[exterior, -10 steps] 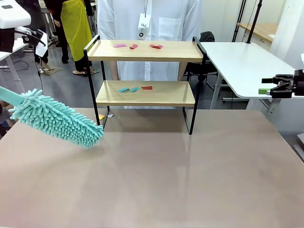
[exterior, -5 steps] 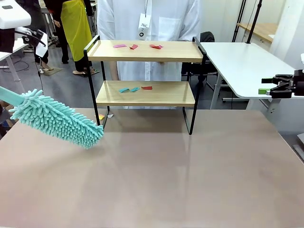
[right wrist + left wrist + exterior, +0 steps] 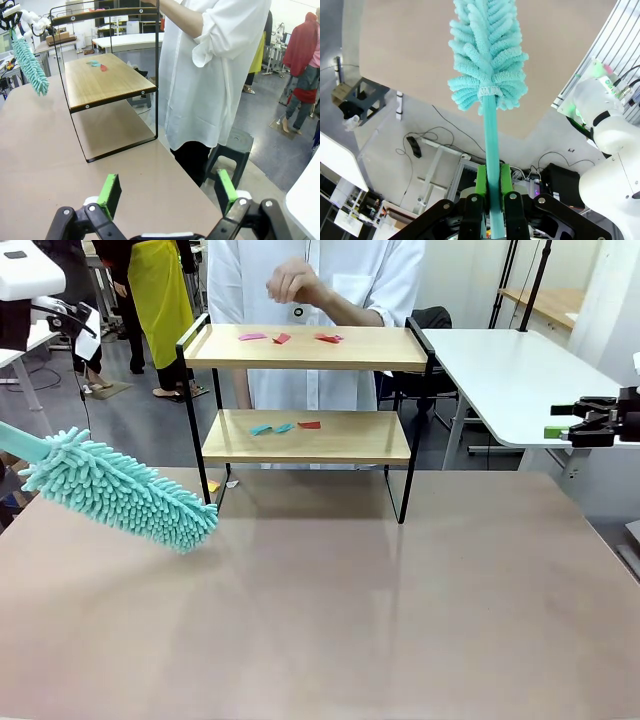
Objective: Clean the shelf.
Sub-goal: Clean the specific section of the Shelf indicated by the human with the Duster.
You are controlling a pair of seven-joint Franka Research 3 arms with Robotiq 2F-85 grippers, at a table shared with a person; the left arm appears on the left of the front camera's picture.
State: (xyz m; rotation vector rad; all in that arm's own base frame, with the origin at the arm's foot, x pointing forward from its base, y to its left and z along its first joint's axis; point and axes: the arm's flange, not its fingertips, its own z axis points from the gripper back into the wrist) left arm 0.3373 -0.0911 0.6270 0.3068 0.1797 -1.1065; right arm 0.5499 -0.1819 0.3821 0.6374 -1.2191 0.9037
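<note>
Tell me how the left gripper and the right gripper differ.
The left gripper is shut on the teal duster; the right gripper is open and empty. The left gripper points over the brown table; the right gripper faces the shelf and the person. Both have green pads.

- Here's the shelf (image 3: 380, 348), far middle of the desk (image 3: 330, 600), with the person (image 3: 345, 285) right behind it.
- Paper scraps (image 3: 283, 337) on the top board, more scraps (image 3: 285, 426) on the lower board.
- The person's hand (image 3: 290, 280) is above the top board.
- The duster (image 3: 120, 490) is over the desk's left side, left of the shelf, its handle between the left jaws.
- The right jaws are off beyond the desk's right edge.
</note>
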